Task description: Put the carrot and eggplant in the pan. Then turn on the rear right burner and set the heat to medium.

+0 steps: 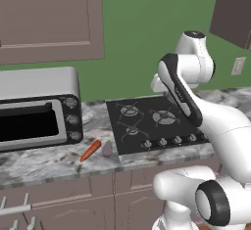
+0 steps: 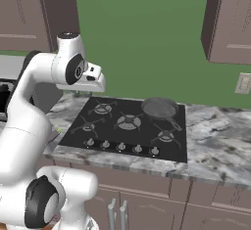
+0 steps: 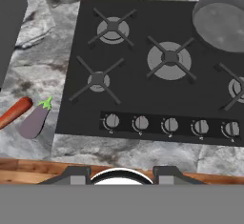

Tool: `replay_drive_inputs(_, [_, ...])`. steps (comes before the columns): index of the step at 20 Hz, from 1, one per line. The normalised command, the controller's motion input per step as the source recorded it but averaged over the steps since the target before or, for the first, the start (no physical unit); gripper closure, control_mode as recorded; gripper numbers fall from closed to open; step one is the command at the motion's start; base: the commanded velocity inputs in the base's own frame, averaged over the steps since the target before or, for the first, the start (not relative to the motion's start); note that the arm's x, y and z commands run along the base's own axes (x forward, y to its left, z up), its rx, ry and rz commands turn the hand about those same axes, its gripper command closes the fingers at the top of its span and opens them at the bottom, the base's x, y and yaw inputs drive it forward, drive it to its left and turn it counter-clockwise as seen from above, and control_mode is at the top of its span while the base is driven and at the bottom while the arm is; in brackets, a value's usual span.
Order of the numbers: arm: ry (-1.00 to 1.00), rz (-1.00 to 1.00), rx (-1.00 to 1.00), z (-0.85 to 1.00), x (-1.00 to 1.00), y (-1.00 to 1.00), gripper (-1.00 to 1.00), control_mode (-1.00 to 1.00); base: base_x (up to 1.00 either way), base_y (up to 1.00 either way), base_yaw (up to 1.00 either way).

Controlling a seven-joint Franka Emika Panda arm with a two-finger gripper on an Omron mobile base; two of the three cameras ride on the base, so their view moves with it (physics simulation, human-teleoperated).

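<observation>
A: Nearest the lens sat the gripper (image 3: 120,173), high above the counter's front edge. Its tips barely showed, so I couldn't tell from sight whether it was open; nothing was between them.

B: And the vegetables?

A: Low and to the hand's left, on the counter (image 3: 38,37) just beside the stove (image 3: 157,61): the eggplant (image 3: 34,121) and the carrot (image 3: 14,112), touching or nearly so. The pan (image 3: 223,22) stood far off to the upper right, on a rear burner.

B: Best approach, I'd judge, was to drop over one vegetable, jaws across its narrow width, clear of the other.

A: Grey marbled counter, green wall (image 1: 147,23), a toaster oven (image 1: 37,106) beyond the carrot.
</observation>
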Motion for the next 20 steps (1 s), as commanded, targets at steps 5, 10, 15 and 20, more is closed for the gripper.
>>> replay_drive_inputs(5, [-0.03, 0.05, 0.00, 0.00, -0.19, 0.10, -1.00, -1.00, 0.00, 0.00, 0.00])
replay_drive_inputs(10, [-0.01, 0.08, 0.00, 0.00, -0.31, 0.22, -1.00, -1.00, 0.00, 0.00, 0.00])
replay_drive_inputs(15, [0.00, 0.04, -0.03, 0.00, -0.29, 0.57, -1.00, -1.00, 0.00, 0.00, 0.00])
replay_drive_inputs(20, [-0.01, 0.00, 0.00, -0.04, -0.17, 0.77, -1.00, -1.00, 0.00, 0.00, 0.00])
